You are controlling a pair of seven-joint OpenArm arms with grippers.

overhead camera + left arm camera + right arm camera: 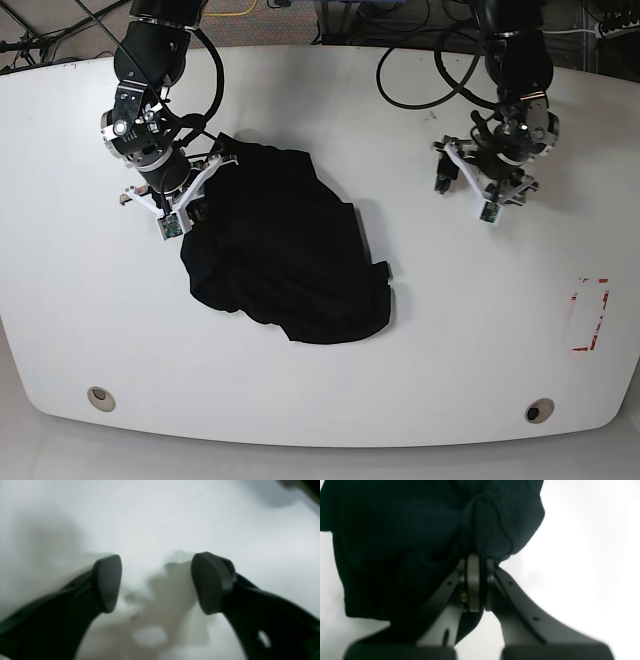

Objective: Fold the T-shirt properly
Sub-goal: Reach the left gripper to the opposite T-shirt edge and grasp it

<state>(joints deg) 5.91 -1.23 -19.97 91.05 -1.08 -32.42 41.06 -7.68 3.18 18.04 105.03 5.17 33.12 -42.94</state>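
Observation:
The black T-shirt point(285, 255) lies crumpled in a rough heap on the white table point(480, 330), left of the middle. My right gripper point(200, 182) is at the shirt's upper left edge. In the right wrist view it point(477, 561) is shut on a bunched fold of the T-shirt point(402, 530), and the cloth hangs around the fingers. My left gripper point(475, 180) hovers over bare table well to the right of the shirt. Its view shows the gripper point(156, 581) open, with only white table point(160, 517) and shadow between the pads.
A red rectangle mark point(590, 315) sits near the table's right edge. Two round holes point(100, 398) point(540, 411) lie along the front edge. Cables point(420, 95) trail along the back. A dark blurred shape point(306, 487) shows in the top right corner of the left wrist view.

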